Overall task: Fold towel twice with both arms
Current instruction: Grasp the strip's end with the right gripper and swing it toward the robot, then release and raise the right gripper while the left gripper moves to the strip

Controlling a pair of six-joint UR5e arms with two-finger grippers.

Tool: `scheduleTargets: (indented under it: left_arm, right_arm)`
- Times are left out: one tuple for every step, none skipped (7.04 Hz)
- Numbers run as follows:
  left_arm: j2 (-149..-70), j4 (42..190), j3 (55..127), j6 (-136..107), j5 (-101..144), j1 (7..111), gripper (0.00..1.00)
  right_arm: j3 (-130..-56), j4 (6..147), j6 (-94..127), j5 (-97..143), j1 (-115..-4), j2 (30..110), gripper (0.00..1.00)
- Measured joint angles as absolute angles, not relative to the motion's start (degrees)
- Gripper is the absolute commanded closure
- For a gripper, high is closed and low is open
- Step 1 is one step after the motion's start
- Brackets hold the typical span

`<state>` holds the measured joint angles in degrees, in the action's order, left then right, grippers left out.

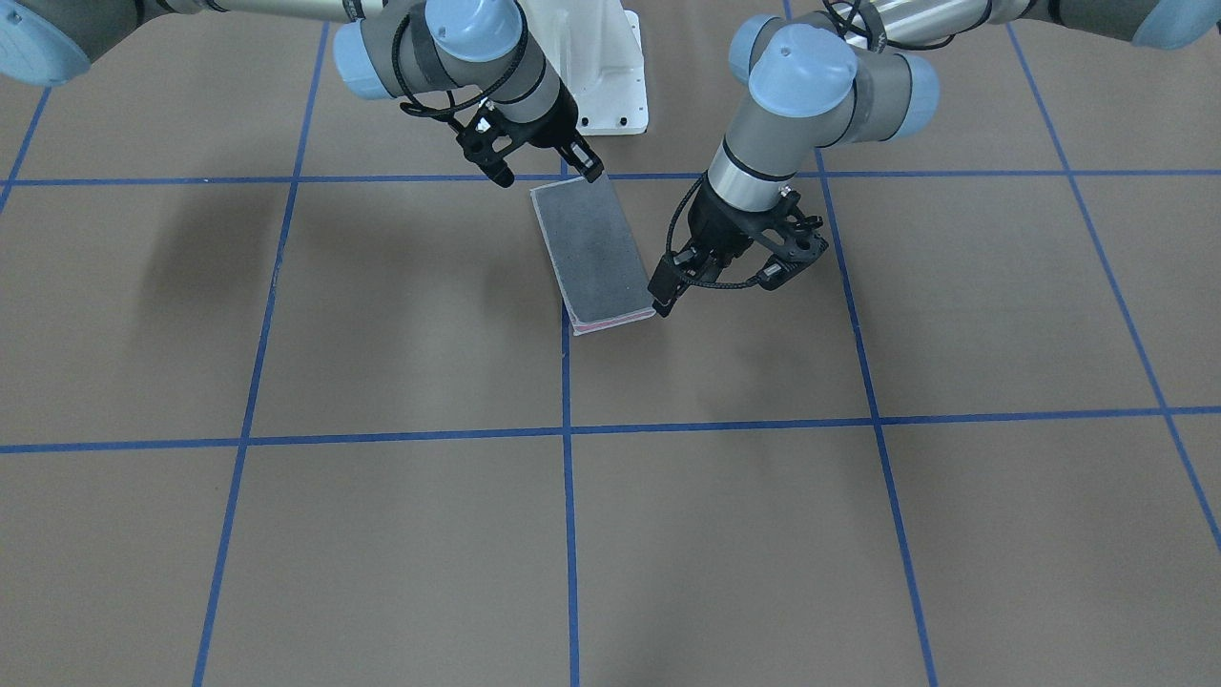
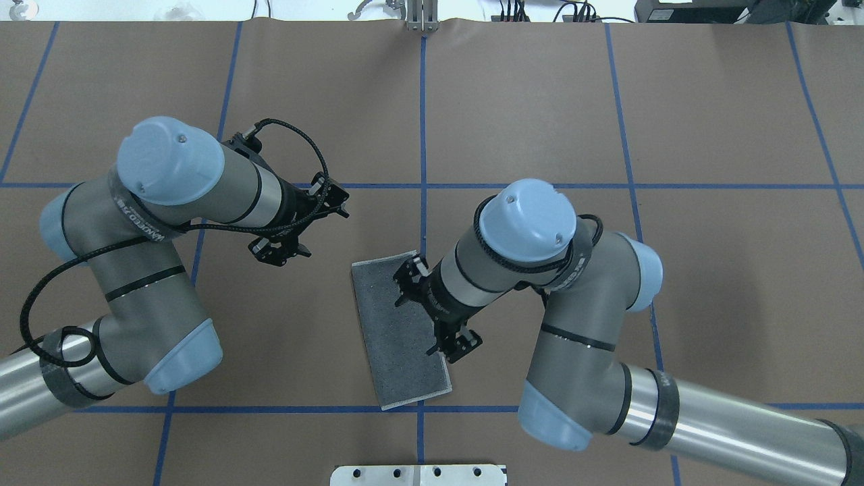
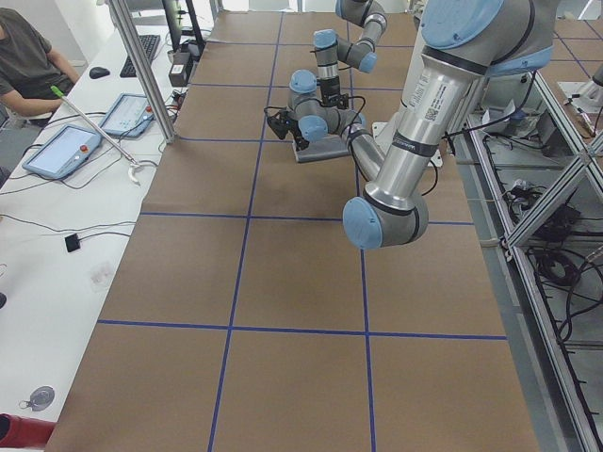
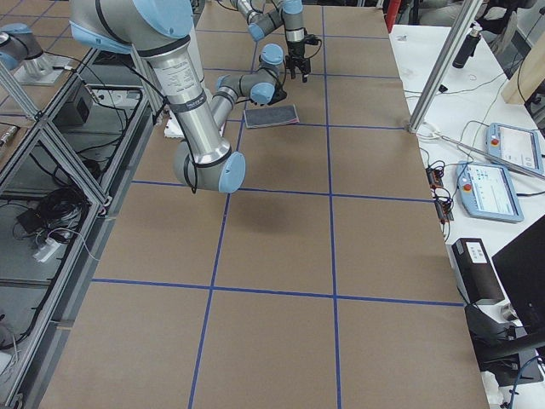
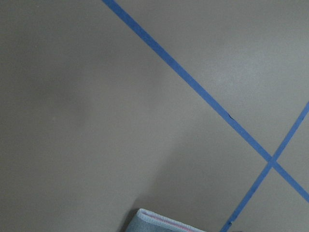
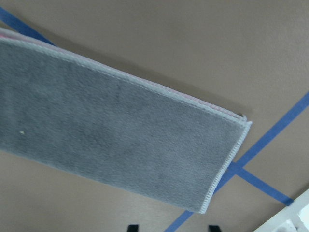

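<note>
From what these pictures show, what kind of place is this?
Probably a robotics lab workcell: a table covered in brown paper with a taped blue grid, teach pendants on the side bench, and an operator seated at a keyboard.

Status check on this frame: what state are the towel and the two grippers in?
towel: folded in half once, lying flat on the table, dark grey face up, pink showing along one edge, not gripped.
left gripper: open, empty, off to the side of the towel.
right gripper: open, empty, raised above the towel.
</note>
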<state>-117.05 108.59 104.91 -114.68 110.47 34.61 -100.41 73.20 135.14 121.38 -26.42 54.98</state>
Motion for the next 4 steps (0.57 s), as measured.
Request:
scheduleTargets:
  left_arm:
    - [-114.6,113.7,105.8,-119.2,109.8,32.9,0.17]
    - [-111.1,120.4,106.7,-123.6,107.5,30.4,0.17]
    - [-108.5,123.8,107.9,-126.6,103.9,27.4,0.17]
    - [-106.4,125.1,109.2,-129.0,99.3,23.7,0.18]
  right_arm:
    - [-100.5,73.3,132.2,122.0,-29.6,55.8,0.0]
    - [-100.3,73.4,129.3,122.2,-32.5,56.5,0.0]
    - [-100.1,73.4,127.0,122.1,-34.3,57.2,0.0]
    - [-99.8,73.5,125.1,121.8,-35.4,57.6,0.0]
